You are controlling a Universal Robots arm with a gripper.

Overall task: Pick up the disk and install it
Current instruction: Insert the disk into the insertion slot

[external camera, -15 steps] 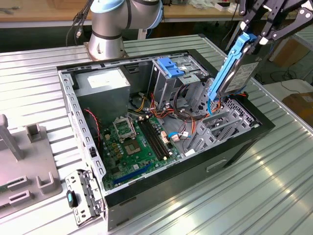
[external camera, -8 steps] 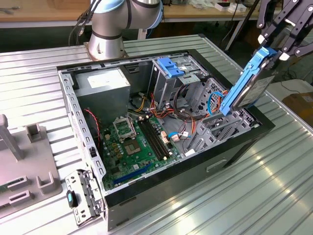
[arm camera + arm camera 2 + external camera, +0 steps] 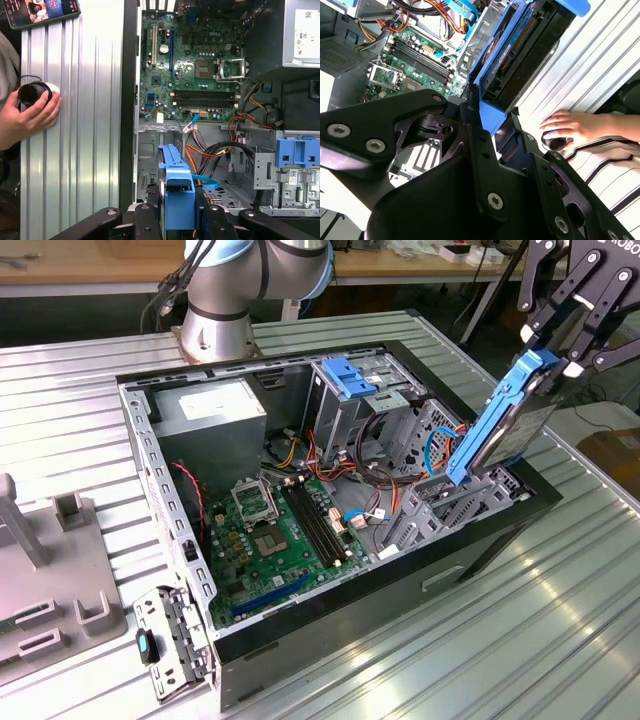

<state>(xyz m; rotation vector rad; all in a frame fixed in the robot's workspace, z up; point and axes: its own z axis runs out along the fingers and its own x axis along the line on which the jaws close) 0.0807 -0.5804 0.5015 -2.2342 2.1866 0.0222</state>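
1. Item: the disk [image 3: 505, 425], a grey drive in a bright blue carrier rail.
2. Location: off the table [image 3: 500, 640], in the air over the open computer case [image 3: 330, 610], at the case edge on the exterior view's right, near the corner with the empty metal bays. It is well apart from the drive cage [image 3: 355, 380] with the blue top and from the motherboard [image 3: 280, 530].
3. Holder: the gripper [image 3: 560, 355] is closed on the disk's upper end, one finger on each side of the blue carrier, as both wrist views show.
4. Orientation: the long axis is steeply tilted, nearer upright than flat. The upper end leans toward the exterior view's right and the lower end points down into the case. The broad faces stand on edge.
5. Done: the pick-up, judged from the disk being clear of every surface and clamped.
6. Not done: the installation; the disk sits in no bay. Whether its lower end touches the case's metalwork cannot be told.
7. Also present: a person's hand [image 3: 30, 112] resting on the table beside the case, around a small black cylinder.
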